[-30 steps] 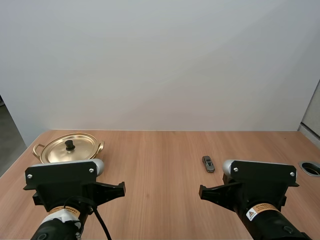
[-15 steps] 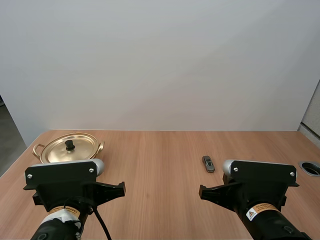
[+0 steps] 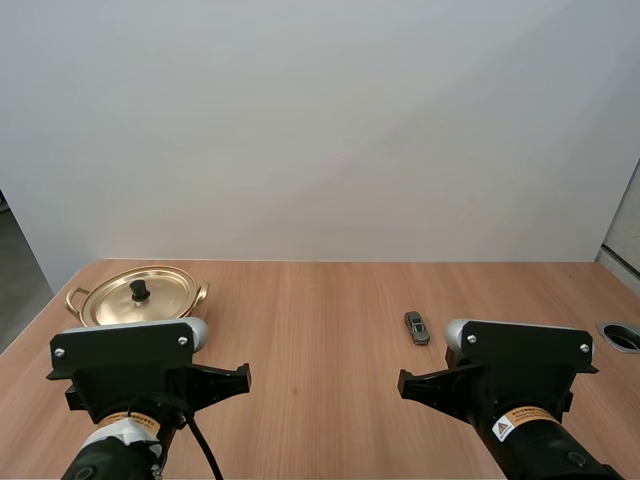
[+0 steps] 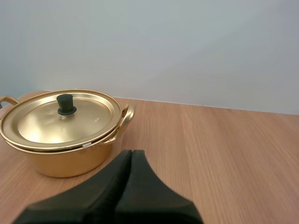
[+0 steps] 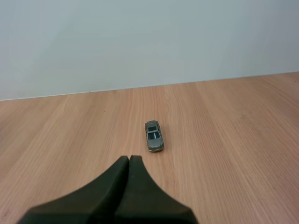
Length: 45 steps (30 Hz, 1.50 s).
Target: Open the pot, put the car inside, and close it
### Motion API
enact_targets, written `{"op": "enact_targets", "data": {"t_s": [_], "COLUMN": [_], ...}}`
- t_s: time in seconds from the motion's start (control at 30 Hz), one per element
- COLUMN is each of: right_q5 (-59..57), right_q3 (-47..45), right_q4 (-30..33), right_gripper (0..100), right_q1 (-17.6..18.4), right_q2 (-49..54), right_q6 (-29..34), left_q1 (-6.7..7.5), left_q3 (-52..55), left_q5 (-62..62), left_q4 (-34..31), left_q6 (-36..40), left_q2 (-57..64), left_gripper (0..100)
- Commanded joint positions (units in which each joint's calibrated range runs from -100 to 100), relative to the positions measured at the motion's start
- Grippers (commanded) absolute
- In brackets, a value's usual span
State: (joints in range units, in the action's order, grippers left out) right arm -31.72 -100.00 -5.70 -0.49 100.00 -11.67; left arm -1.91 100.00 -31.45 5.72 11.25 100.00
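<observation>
Before left gripper (image 4: 131,153), lidded pot (image 4: 65,161); before right gripper (image 5: 129,158), car (image 5: 153,136); both pinched together, empty.

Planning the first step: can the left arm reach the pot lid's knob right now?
Probably yes: the left gripper, shut, faces the pot, nothing lies between them, and the knob stands uncovered on the lid.

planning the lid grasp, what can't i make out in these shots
Inside of the pot: hidden by its lid, left wrist and high views.
Pot's near wall, high view: hidden behind the left arm.
Pot's far handle, left wrist view: cut by the frame edge.
Car: too small in the high view for detail.
Round fitting at the table's right edge, high view: cut by the frame.
</observation>
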Motion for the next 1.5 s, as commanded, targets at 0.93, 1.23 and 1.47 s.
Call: {"op": "enact_targets", "data": {"t_s": [0.93,1.23,1.47], "right_q5": [18.3,20.4,15.7], "right_q3": [0.0,6.8,11.7], "right_q4": [21.9,32.4,39.5], "right_gripper": [0,0,0], "right_q1": [0.0,0.4,1.0], "right_q2": [0.0,0.0,0.0], "right_q6": [-0.2,-0.2,-2.5], "left_q1": [-0.01,-0.07,-0.66], "left_q3": [-9.4,-28.4,-29.6], "left_q5": [19.0,-6.2,-8.8], "left_q4": [-13.2,-7.2,-9.0], "left_q6": [-12.2,-11.5,-10.2], "left_q2": [0.0,0.0,-0.5], "left_gripper": [0,0,0]}}
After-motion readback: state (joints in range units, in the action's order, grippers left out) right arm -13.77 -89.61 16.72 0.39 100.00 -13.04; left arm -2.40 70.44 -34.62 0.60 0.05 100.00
